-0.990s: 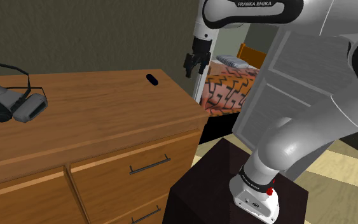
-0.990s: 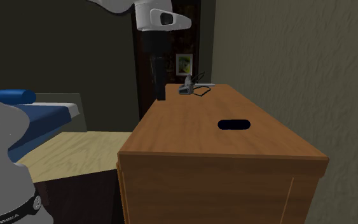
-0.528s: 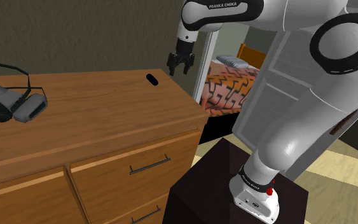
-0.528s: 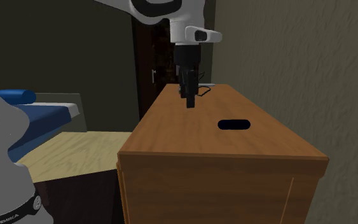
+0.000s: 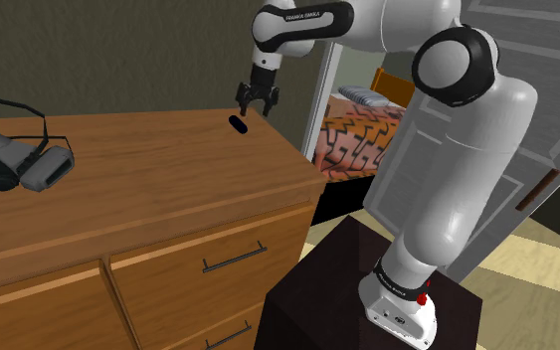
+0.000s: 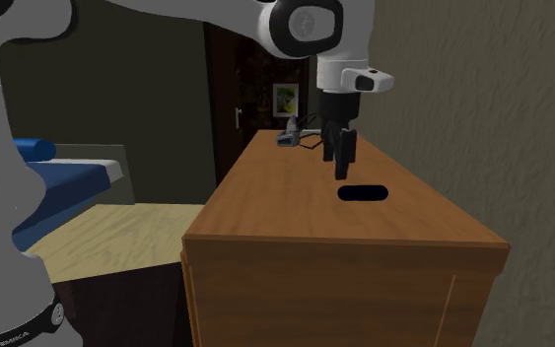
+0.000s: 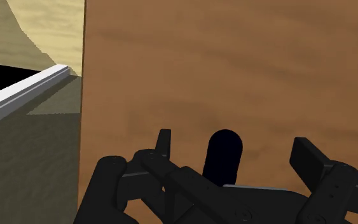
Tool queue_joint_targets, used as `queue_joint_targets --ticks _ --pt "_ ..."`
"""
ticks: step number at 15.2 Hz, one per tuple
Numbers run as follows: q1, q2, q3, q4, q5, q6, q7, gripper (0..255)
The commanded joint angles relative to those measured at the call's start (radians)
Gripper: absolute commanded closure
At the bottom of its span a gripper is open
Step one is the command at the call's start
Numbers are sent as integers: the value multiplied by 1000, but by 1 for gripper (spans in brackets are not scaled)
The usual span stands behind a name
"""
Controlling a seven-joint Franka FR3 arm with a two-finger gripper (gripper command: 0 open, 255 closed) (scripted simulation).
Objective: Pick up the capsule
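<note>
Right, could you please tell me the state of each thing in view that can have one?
capsule, lying flat on the dresser top, not held.
jaws, open, hanging just above the capsule, not touching it.
drawers, shut.
mask, lying on the dresser top, apart from the capsule.

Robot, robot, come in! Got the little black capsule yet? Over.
Gripper open, hovering just over capsule. Capsule flat on dresser top, not held. Mask far along dresser, not in way.
</note>
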Motion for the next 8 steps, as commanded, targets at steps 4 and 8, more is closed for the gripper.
queue_joint_targets --ticks 4,8 --pt "-17 201 -1 220 56 -9 22 0" --pt "-23 267 1 275 72 5 28 0"
